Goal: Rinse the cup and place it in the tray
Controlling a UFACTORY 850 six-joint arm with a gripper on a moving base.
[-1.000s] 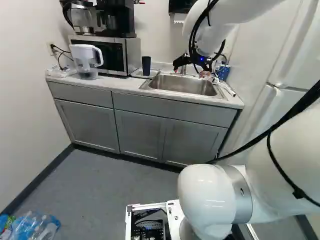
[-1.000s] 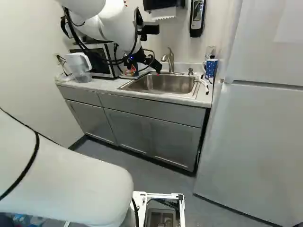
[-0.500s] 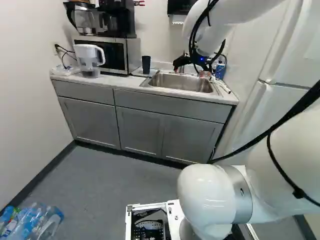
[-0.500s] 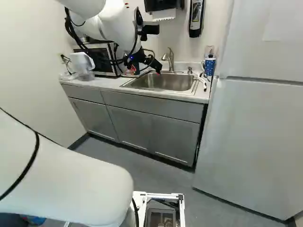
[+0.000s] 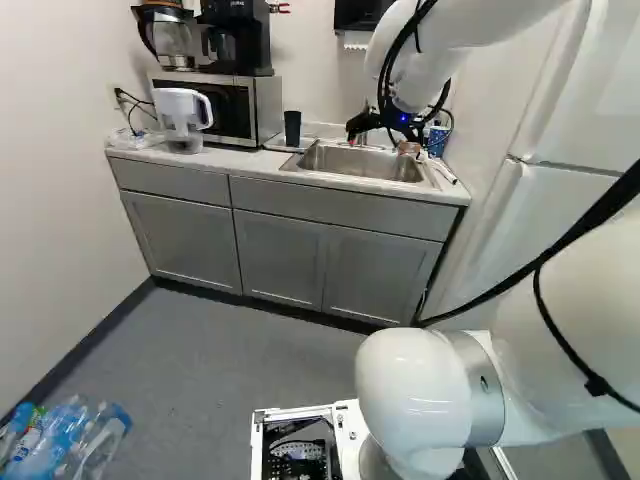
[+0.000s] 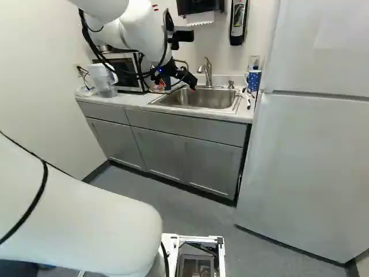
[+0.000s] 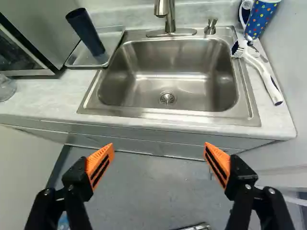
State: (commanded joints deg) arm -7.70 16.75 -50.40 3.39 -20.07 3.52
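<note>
White fridge (image 6: 305, 167) bounds the counter (image 7: 45, 103) at three o'clock, the sink (image 7: 168, 115) being dial centre, tap (image 7: 170, 17) at twelve. The microwave (image 7: 41, 28) crowds ten; the tray (image 7: 109, 40) sits just beside the sink there, holding a dark cup (image 7: 86, 31), probably the task's. The gripper (image 6: 176, 85) has its fingers spread well apart, nothing between but a view of floor toward six. Spotted cup (image 7: 261, 18) and white brush (image 7: 261, 72) edge two
</note>
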